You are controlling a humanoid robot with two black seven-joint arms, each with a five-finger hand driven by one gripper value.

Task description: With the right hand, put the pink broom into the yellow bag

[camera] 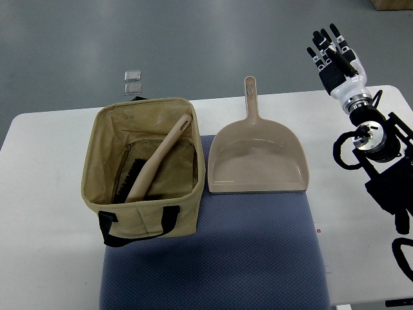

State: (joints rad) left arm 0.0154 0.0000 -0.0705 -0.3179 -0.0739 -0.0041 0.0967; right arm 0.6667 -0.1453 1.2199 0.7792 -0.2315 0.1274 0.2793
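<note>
Pink broom (157, 161) lies inside the yellow bag (143, 169), well away from the right hand (332, 55), its handle leaning up against the bag's far right rim and its dark bristles down on the bag's floor. The right hand is raised at the far right, past the far edge of the surface (51, 213), with its black fingers (322, 40) extended and spread, grasping nothing. Nearer and to the left of the hand, a beige dustpan (258, 158) rests just beside the bag's right wall, handle pointing far. Bag and dustpan both sit on a blue mat (219, 252). Two small clear squares (133, 82) lie on the floor beyond the surface
</note>
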